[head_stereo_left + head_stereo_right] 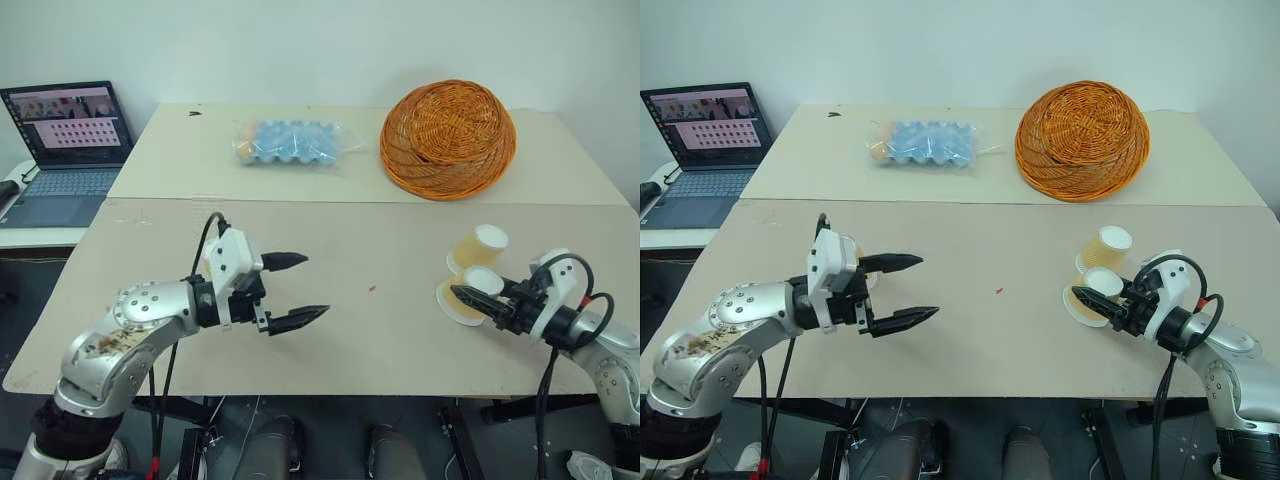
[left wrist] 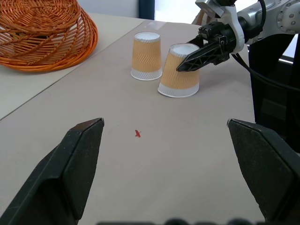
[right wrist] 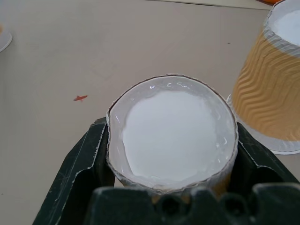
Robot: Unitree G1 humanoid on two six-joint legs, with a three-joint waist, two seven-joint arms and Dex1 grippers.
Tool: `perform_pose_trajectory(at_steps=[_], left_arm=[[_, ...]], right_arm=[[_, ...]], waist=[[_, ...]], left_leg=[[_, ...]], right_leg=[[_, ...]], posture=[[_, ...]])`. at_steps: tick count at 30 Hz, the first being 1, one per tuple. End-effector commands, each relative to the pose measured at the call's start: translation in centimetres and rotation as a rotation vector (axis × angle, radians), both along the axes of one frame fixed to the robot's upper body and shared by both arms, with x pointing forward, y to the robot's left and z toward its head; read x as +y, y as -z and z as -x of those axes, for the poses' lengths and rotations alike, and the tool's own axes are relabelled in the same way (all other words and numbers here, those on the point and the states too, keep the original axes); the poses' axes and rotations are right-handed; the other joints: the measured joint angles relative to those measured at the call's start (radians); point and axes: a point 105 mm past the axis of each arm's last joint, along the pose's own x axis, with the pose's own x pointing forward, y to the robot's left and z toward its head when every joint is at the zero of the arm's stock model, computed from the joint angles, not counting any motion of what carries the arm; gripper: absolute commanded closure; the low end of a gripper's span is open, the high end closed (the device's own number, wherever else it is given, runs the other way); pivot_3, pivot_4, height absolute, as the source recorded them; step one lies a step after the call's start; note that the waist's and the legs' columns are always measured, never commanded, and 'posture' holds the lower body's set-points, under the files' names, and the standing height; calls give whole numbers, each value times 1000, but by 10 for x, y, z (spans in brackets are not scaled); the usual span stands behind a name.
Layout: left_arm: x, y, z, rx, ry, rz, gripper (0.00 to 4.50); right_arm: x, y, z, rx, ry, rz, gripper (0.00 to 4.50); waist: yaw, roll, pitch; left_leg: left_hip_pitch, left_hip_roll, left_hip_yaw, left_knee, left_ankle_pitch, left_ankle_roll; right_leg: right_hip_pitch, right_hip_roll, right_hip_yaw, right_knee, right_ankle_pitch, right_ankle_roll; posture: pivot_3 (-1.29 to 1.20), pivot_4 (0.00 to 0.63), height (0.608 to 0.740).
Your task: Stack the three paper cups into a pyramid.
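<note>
Right gripper (image 1: 478,298) is squeezed onto one paper cup (image 2: 179,70), with a black finger on each side of it. That cup stands upside down on the tan surface (image 1: 360,330), white base up, and it leans a little. A second cup (image 2: 146,55) stands upside down just beside it, on the side nearer the basket. The two look very close, but you cannot tell if they touch.

Left gripper (image 1: 296,290) is spread wide and holds nothing. It hangs over the bare middle of the surface, well apart from the cups. A tiny red speck (image 2: 137,133) lies on the surface between the left gripper and the two cups. Nothing else lies between them.

A big orange wicker basket (image 1: 448,138) lies upside down at the far side, beyond the cups. A clear bag with a blue egg tray (image 1: 290,142) inside lies near it, more to the left. An open laptop (image 1: 66,150) sits on a lower stand off the left edge.

In the right wrist view a small bit of white rim with an orange side (image 3: 3,38) peeks in at the edge, far across the surface. It is cut off, so it is hard to say what it is. In the right eye view something pale hides behind the left gripper.
</note>
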Motion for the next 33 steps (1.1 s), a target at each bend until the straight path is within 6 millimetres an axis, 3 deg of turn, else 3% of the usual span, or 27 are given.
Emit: perform_pose_trajectory(at_steps=[1,9,14,19,26,33], left_arm=[[-1,-9,4,-35,14,5,0],[0,-8,9,-24,20,-7,0],[2,-9,13,-16,16,-13,0],[5,-7,16,-6,4,-18,0],[9,-5,18,-2,-19,-21,0],[11,-4,20,-1,-41,-18,0]], right_arm=[[27,-31,0,-113,-105,30,1886],[110,-78,-1,-250,-417,34,1886],[150,-76,-14,-250,-565,4,1886],[171,-56,-35,-191,-632,-6,1886],[173,-28,-55,-131,-650,43,1886],[182,-27,-55,-136,-674,31,1886]], waist=[[-3,0,0],[-10,0,0],[-5,-1,0],[-7,-2,1],[-10,-2,1],[-15,-2,1]], left_leg=[[0,0,0,0,0,0],[0,1,-1,0,1,-1],[0,0,-2,0,1,-2],[0,-1,-2,0,4,-7],[0,-1,-2,0,6,-9],[0,-1,-2,0,6,-10]], right_leg=[[0,0,0,0,0,0],[-1,0,0,1,0,0],[-1,0,-1,1,0,0],[-1,0,-2,0,0,0],[-1,1,-2,1,0,0],[-2,1,-2,1,0,0]], posture=[[0,150,726],[0,150,726],[0,150,726],[0,150,726],[0,150,726],[0,150,726]])
